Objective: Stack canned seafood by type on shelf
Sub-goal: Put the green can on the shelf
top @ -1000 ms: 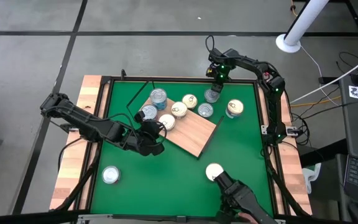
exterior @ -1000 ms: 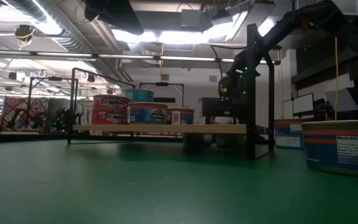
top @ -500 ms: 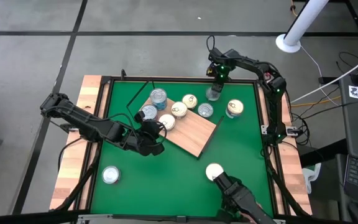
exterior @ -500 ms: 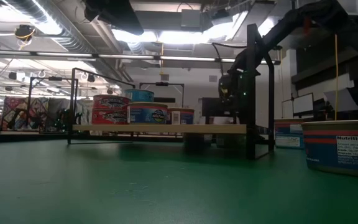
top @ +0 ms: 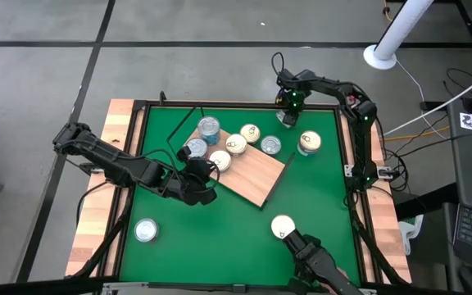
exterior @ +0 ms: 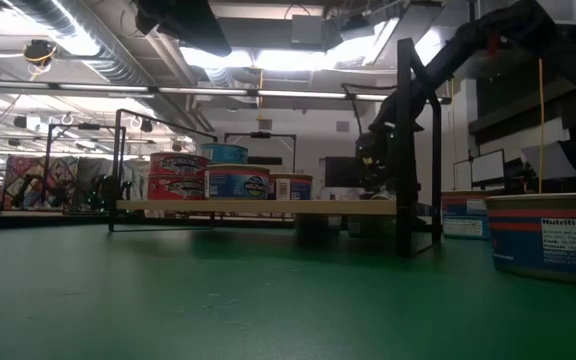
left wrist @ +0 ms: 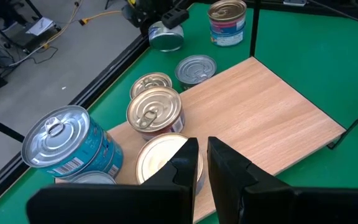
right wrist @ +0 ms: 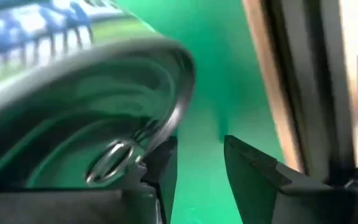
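The shelf [top: 252,174] is a light wood-grain board standing on dark legs [exterior: 258,206]. Several tins sit on it, silver-lidded ones with blue labels [top: 209,125] and cream-gold ones [top: 236,144]. My left gripper [top: 201,174] is shut and hovers at the shelf's near-left edge over a cream-gold tin [left wrist: 163,158]. My right gripper [top: 289,102] is at the far edge of the mat, its fingers slightly apart beside a silver tin [top: 285,118] with a blue label [right wrist: 55,25]. That tin is tilted [left wrist: 165,38]. My left gripper: its fingers [left wrist: 185,163] overlap the cream-gold tin's lid in the wrist view, but I cannot tell whether they touch it. My right gripper comes from above; the outer side of one finger [right wrist: 161,167] lies against the silver tin's pull-tab lid [right wrist: 114,155] near its rim. Nothing is between the fingers. The tin leans tilted on the mat.
Loose tins stand on the green mat: a cream-gold one with a pink label [top: 308,142], a silver one near left [top: 146,230] and a pale one near the front [top: 282,225]. A dark jointed mount [top: 318,264] sits at the near edge. Wooden rails [top: 105,188] flank the mat.
My right gripper has come down and shifted slightly toward the table's right, onto the silver tin. The tin has slid a little toward the far edge and tipped from flat to tilted.
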Controlling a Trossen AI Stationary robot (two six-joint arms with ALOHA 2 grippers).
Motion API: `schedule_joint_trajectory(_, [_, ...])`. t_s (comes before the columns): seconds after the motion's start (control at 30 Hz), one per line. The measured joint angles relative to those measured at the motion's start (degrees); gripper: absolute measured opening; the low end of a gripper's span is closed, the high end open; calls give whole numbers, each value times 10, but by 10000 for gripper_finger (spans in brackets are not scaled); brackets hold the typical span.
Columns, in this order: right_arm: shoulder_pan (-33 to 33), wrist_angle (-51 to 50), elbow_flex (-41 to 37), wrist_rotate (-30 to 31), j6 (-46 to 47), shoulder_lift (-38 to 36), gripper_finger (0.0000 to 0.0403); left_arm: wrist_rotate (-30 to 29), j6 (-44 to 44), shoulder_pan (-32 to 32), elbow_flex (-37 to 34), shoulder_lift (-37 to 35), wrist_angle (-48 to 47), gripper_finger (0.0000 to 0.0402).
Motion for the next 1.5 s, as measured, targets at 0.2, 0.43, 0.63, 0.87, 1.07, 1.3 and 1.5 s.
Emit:
schedule_joint_trajectory(0.2, [-1, 2, 0, -4, 3, 0, 133, 0, 0, 0, 0, 0, 0, 31])
schedule_joint_trajectory(0.43, [1, -5, -3, -51, 6, 2, 134, 0, 0, 0, 0, 0, 0, 31])
schedule_joint_trajectory(0.63, [0, 27, -45, -76, 6, -4, 134, 0, 0, 0, 0, 0, 0, 31])
schedule_joint_trajectory(0.87, [-1, 54, -69, -83, 6, -6, 134, 0, 0, 0, 0, 0, 0, 31])
schedule_joint_trajectory(1.07, [0, 61, -70, -73, 11, -6, 134, 0, 0, 0, 0, 0, 0, 31])
schedule_joint_trajectory(1.3, [0, 62, -71, -67, 11, -6, 134, -1, 24, 23, 0, 12, 57, 31])
schedule_joint_trajectory(1.5, [0, 63, -71, -66, 11, -6, 133, -1, 166, 85, 0, 48, 176, 31])
